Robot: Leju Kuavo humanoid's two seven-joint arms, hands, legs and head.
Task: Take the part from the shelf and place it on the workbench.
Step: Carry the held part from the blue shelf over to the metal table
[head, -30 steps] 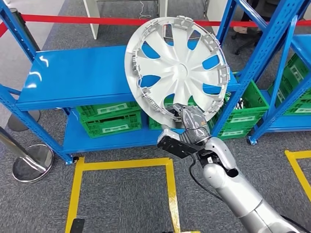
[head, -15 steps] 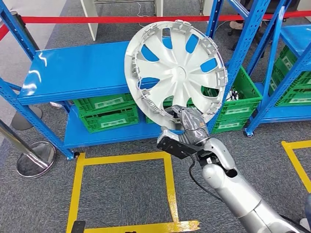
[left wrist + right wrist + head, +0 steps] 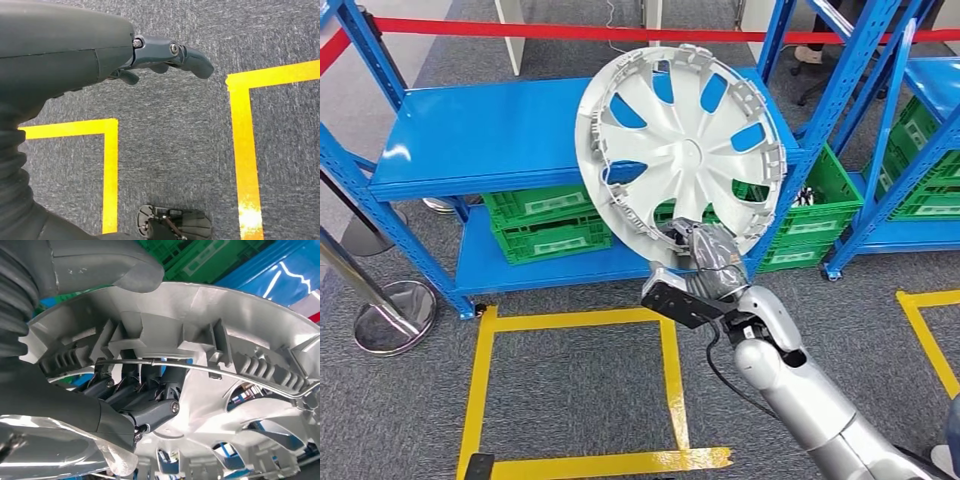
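The part is a silver wheel cover (image 3: 682, 145), held upright in front of the blue shelf (image 3: 486, 150) with its ribbed inner side toward me. My right hand (image 3: 701, 262) grips its lower rim; in the right wrist view the thumb lies over the rim (image 3: 181, 335) and the dark fingers (image 3: 151, 395) curl inside behind the wire ring. My left hand (image 3: 166, 55) hangs over the grey carpet, fingers extended and holding nothing.
Green crates (image 3: 546, 230) sit on the lower shelf, more on a second rack (image 3: 924, 170) at right. Yellow floor tape (image 3: 569, 320) marks a square on the carpet. A stanchion base (image 3: 392, 315) stands at left, a red barrier band (image 3: 546, 30) behind the shelf.
The whole view has shifted slightly, so the camera has moved. The wheel cover stays in my right hand at about the same height in front of the shelf.
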